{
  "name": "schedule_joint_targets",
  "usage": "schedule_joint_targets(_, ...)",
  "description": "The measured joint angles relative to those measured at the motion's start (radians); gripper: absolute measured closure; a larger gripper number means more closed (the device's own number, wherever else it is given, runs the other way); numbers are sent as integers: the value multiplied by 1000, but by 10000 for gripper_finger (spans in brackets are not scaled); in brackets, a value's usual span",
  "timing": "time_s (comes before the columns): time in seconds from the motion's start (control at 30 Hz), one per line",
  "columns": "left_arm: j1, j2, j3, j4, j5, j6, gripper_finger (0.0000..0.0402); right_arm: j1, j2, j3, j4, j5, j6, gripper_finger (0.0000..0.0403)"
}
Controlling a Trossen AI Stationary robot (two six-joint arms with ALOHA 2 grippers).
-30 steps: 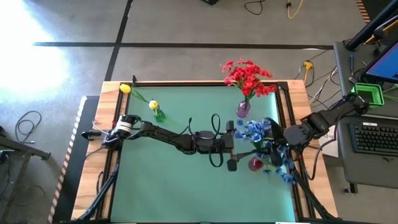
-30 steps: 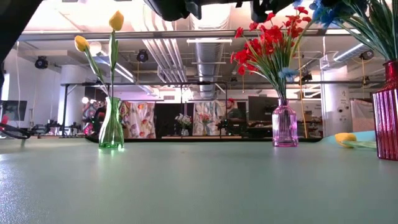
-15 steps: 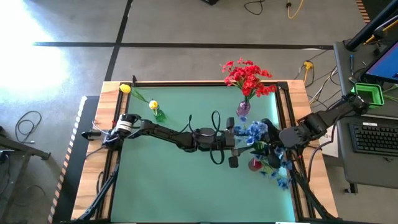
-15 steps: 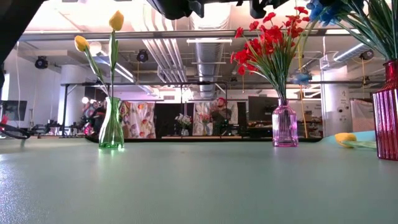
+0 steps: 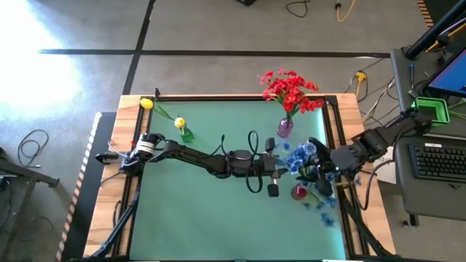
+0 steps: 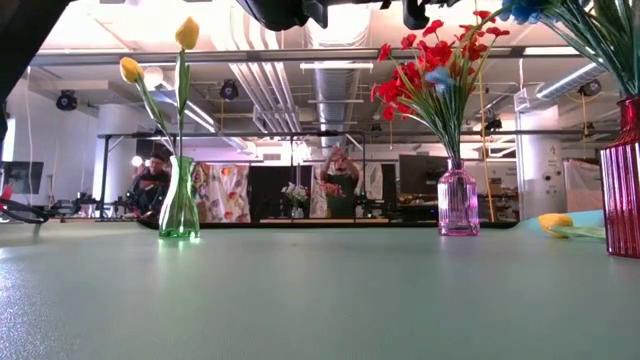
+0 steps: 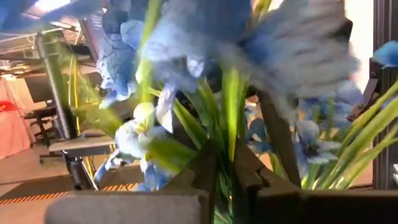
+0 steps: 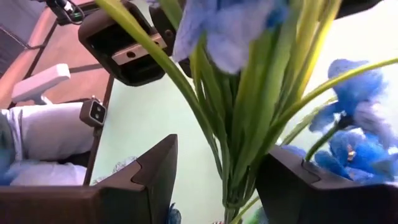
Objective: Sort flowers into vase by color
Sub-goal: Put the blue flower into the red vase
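Near the table's right edge, the left gripper (image 5: 285,166) and the right gripper (image 5: 318,172) meet at a bunch of blue flowers (image 5: 300,156) above a red vase (image 5: 298,191). The left fingers (image 7: 205,168) are clamped on the green stems; the right fingers (image 8: 152,174) stand spread around them. By the far edge, red flowers (image 5: 290,89) fill a purple vase (image 5: 284,128); yellow flowers (image 5: 179,123) stand in a green vase (image 5: 187,135) toward the far-left corner.
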Motion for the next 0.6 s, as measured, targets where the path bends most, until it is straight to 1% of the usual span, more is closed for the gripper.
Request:
schedule_joint_targets(0.13, 0, 0, 0, -1, 0, 1, 397, 0, -9, 1, -4, -10, 14, 215)
schedule_joint_targets(0.37, 0, -1, 0, -24, 9, 21, 401, 0, -14, 1, -8, -48, -8, 197)
schedule_joint_targets(0.6, 0, -1, 0, -27, 24, 24, 401, 0, -14, 1, -3, -58, 46, 181)
